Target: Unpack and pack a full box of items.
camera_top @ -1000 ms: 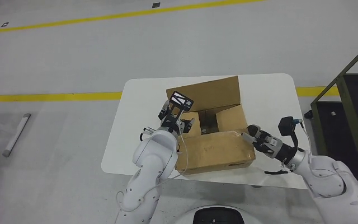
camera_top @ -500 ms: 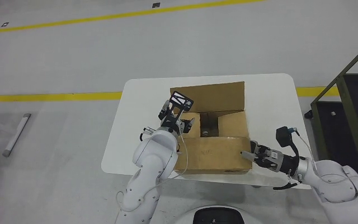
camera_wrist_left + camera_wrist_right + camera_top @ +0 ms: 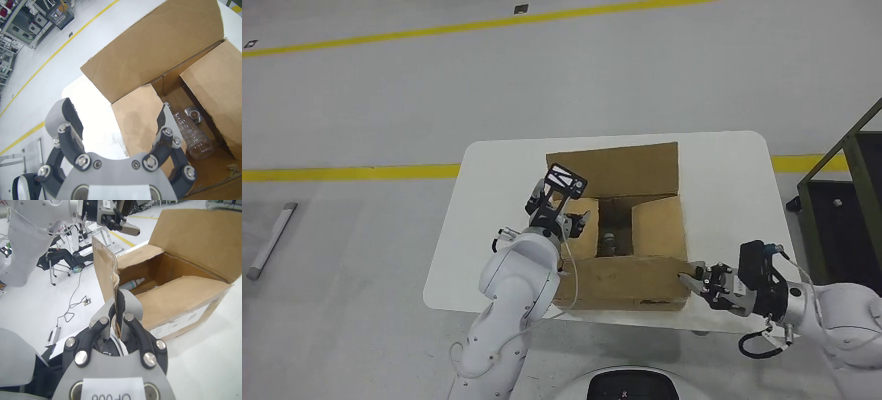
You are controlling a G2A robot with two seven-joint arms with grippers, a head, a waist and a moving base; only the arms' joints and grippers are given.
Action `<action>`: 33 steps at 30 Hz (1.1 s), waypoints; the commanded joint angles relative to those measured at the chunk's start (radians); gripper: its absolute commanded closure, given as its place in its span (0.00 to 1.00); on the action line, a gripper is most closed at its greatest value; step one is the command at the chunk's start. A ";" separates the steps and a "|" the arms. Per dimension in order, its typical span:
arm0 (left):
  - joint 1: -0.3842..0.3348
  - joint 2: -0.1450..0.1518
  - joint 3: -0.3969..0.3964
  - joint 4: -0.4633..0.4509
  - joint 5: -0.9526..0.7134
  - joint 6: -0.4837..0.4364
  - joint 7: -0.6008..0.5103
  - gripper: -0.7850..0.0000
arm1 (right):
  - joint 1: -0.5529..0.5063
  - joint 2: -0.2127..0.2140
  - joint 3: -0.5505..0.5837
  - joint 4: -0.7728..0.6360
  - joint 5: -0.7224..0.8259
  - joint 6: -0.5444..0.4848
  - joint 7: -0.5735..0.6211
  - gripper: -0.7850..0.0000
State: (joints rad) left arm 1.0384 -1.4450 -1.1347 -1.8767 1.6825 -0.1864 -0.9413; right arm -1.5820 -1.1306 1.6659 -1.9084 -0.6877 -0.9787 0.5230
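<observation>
While the brown cardboard box (image 3: 627,283) sits open on the white desk (image 3: 482,190), unpacking looks barely begun from above. At my left wrist, my left end effector (image 3: 117,109) hangs spread over a side flap (image 3: 136,121), with a clear plastic bottle (image 3: 191,136) and round metal fitting (image 3: 193,114) inside. At my right wrist, my right end effector (image 3: 118,306) pinches the torn near flap (image 3: 103,262); a small teal bottle (image 3: 133,283) waits inside too.

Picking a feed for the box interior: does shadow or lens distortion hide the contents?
Top view: cardboard box interior shadowed. Left wrist view: evenly lit, clear plastic bottle and metal disc plain, yellow floor line bowed. Right wrist view: inner corner shadowed, small bottle visible.
</observation>
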 commanded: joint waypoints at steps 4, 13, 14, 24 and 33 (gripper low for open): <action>-0.024 -0.003 0.002 0.007 -0.055 -0.035 -0.035 0.00 | -0.039 -0.011 -0.001 -0.035 -0.194 -0.010 -0.209 1.00; -0.059 -0.005 0.046 0.006 -0.186 -0.192 -0.151 0.00 | -0.074 -0.018 -0.026 -0.008 -0.288 0.056 -0.394 0.09; -0.059 -0.004 0.047 0.003 -0.191 -0.205 -0.156 0.00 | -0.073 -0.018 -0.026 -0.008 -0.283 0.062 -0.395 0.08; -0.055 0.004 0.046 -0.032 -0.319 -0.301 -0.233 0.00 | -0.063 -0.010 0.002 0.034 -0.004 0.133 -0.375 0.00; -0.054 0.012 0.047 -0.041 -0.327 -0.285 -0.236 0.00 | -0.023 0.006 0.006 0.078 0.189 0.164 -0.228 0.41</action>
State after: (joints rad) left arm 0.9848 -1.4336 -1.0879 -1.9171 1.3537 -0.4779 -1.1802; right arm -1.6069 -1.1256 1.6741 -1.8351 -0.5076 -0.8200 0.2803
